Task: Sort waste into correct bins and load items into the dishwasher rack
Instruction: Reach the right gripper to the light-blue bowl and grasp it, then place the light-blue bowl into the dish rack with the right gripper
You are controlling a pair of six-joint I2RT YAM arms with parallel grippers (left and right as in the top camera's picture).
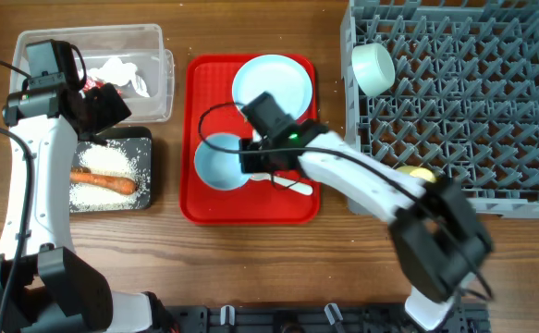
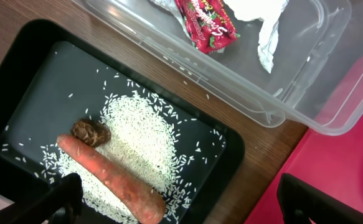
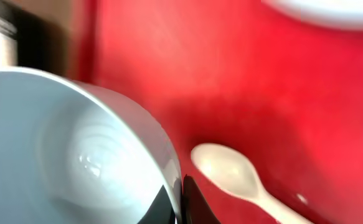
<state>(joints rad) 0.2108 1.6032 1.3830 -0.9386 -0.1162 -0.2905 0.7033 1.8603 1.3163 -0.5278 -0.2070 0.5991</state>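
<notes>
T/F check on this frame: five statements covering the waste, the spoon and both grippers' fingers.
1. The carrot lies on the rice in the black tray. True.
2. The red wrapper is in the black tray. False: it is in the clear tub, beside the napkin.
3. The right gripper has its fingers pinched on the rim of the blue bowl. True.
4. The spoon lies inside the blue bowl. False: it lies on the red tray beside the bowl.
5. The left gripper holds the carrot. False: its fingers are open and empty above the black tray.
</notes>
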